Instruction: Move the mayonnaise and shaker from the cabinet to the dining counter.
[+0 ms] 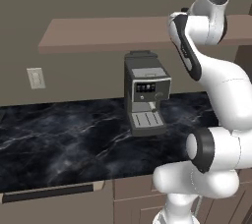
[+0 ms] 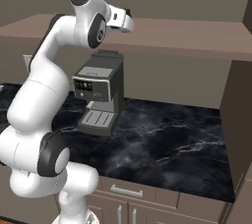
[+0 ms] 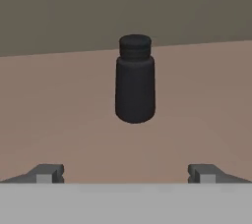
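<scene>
The white arm is raised so its two-finger gripper [image 3: 126, 174] sits level with the long tan-brown open shelf board of the cabinet [image 1: 98, 34], looking straight along the wood. The small near-black shaker with its narrower cap [image 3: 135, 79] stands upright on that board, ahead of the gripper and centred between the fingertips [image 3: 47, 173]. The jaws stand fully spread and hold nothing, presumably so they can pass either side of the shaker; below sit the grey coffee machine [image 1: 146, 93] and black marble table [image 1: 64, 139].
</scene>
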You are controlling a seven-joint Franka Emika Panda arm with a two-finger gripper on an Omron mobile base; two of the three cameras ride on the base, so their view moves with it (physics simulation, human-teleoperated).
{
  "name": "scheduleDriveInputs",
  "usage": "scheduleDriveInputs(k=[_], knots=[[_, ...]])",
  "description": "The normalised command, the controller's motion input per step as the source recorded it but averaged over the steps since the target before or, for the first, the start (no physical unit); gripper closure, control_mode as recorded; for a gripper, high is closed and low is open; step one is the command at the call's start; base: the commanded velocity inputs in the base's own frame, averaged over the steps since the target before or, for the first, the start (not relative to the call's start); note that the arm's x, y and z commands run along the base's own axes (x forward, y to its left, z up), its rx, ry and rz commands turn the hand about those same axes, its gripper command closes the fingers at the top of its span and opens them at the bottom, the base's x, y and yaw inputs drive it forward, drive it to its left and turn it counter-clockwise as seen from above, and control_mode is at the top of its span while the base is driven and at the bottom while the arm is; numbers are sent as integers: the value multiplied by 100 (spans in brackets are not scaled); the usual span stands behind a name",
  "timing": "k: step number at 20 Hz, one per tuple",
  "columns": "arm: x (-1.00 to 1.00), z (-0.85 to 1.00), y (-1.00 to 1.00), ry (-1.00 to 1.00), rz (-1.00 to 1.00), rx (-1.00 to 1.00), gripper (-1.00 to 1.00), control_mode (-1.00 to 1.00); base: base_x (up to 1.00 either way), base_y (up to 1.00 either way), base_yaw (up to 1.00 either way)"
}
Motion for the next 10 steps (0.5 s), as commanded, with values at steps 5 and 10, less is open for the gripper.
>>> scheduleDriveInputs(k=[5, 10], knots=[[9, -1, -8, -1, 0, -1, -100, -100, 0, 0, 0], [10, 10, -12, 7, -2, 0, -100, -100, 0, 0, 0]])
